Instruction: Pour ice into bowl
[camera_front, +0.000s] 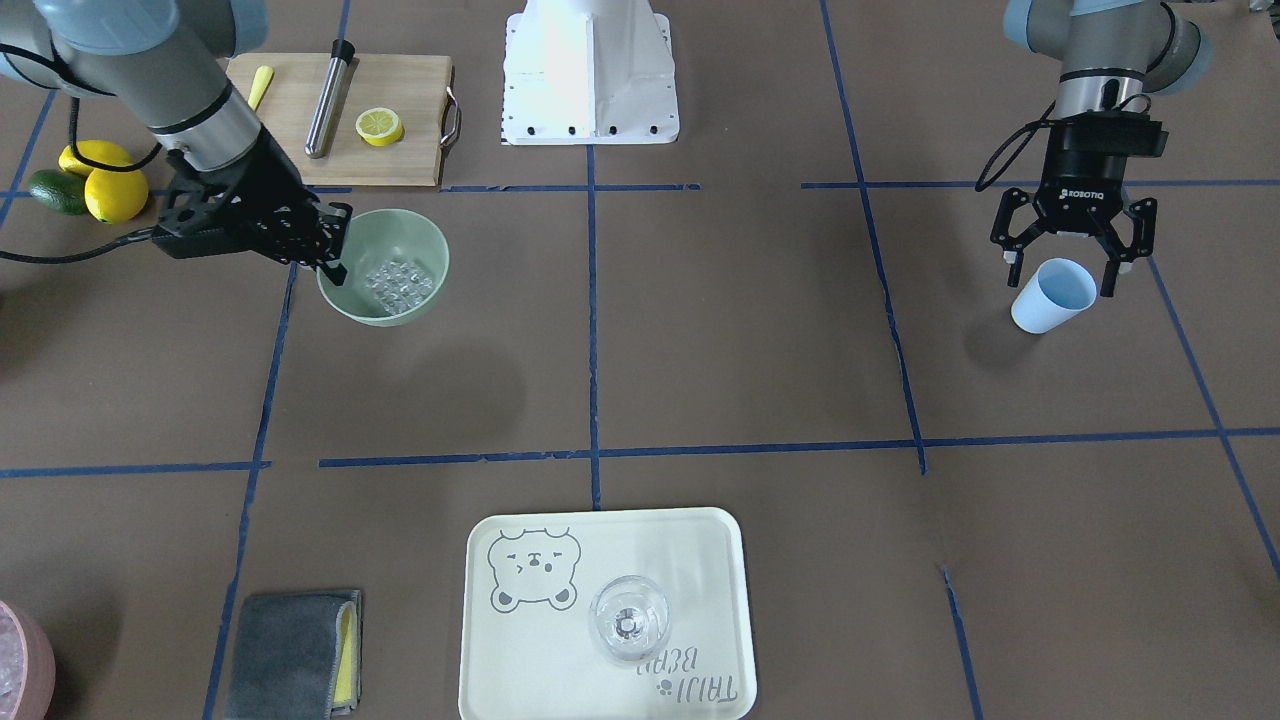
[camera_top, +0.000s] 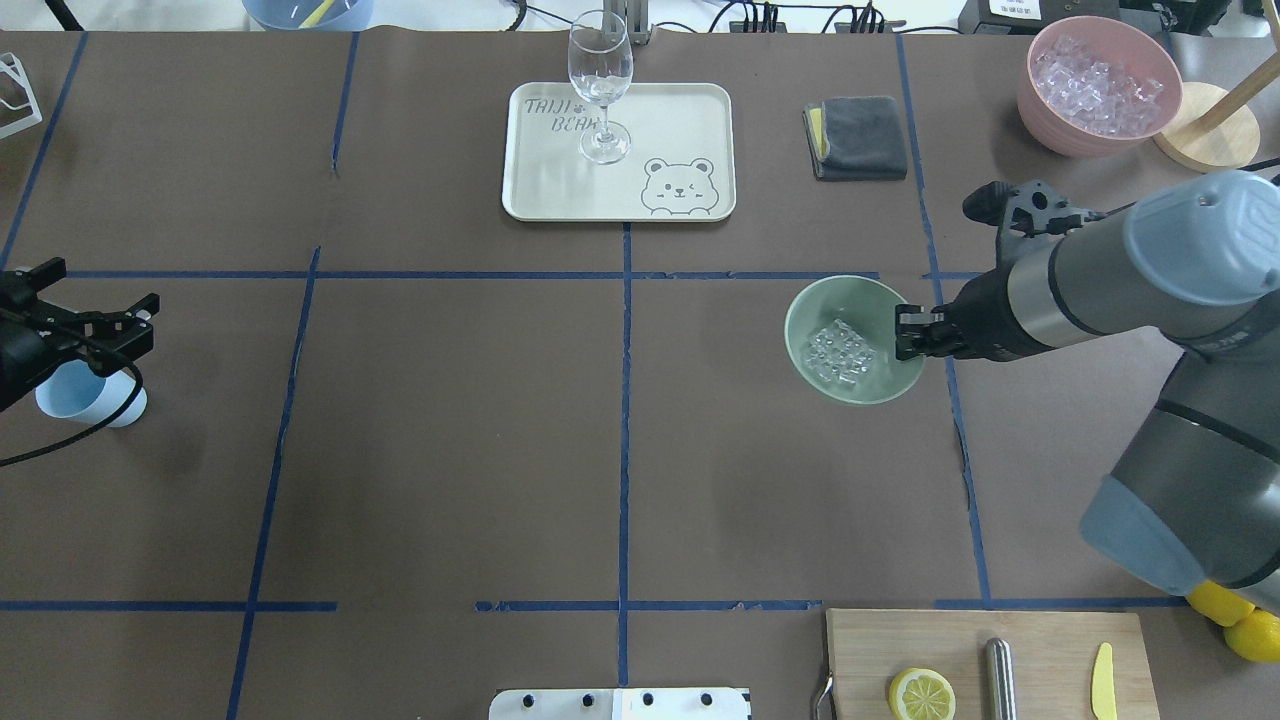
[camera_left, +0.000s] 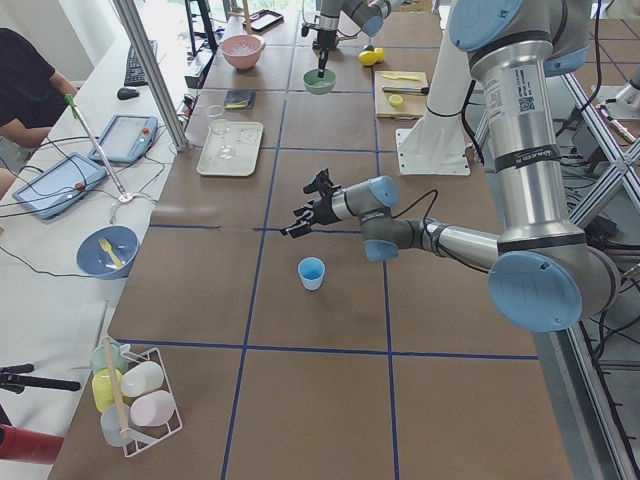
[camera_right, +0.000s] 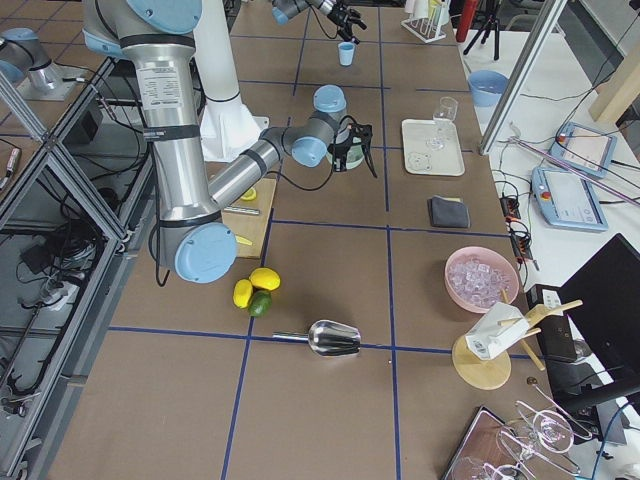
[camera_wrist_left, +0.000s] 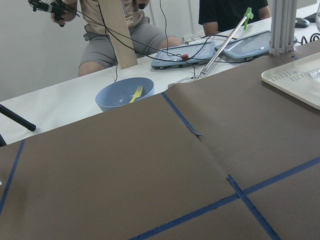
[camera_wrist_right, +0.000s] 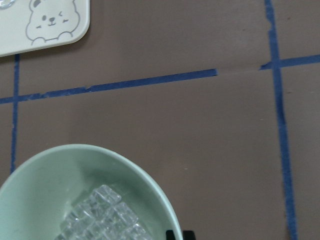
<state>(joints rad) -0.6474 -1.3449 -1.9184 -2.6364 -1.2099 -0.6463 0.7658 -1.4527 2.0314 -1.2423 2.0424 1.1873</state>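
The mint-green bowl (camera_front: 425, 240) is held above the brown table and holds a small heap of clear ice (camera_front: 400, 283). Both also show in the overhead view, the bowl (camera_top: 880, 300) and the ice (camera_top: 840, 355). My right gripper (camera_front: 335, 255) is shut on the bowl's rim on the robot's right side, one finger inside and one outside. A light blue cup (camera_front: 1050, 297) stands upright far to the robot's left; I see nothing inside it. My left gripper (camera_front: 1060, 272) is open and empty, and hovers above the cup (camera_left: 312, 272) without touching it.
A pale tray (camera_top: 690, 120) with a wine glass (camera_top: 600, 85) lies across the table. A grey cloth (camera_top: 855, 138) and a pink bowl of ice (camera_top: 1100, 85) are at the far right. A cutting board (camera_top: 1050, 640) with a lemon half is near the base.
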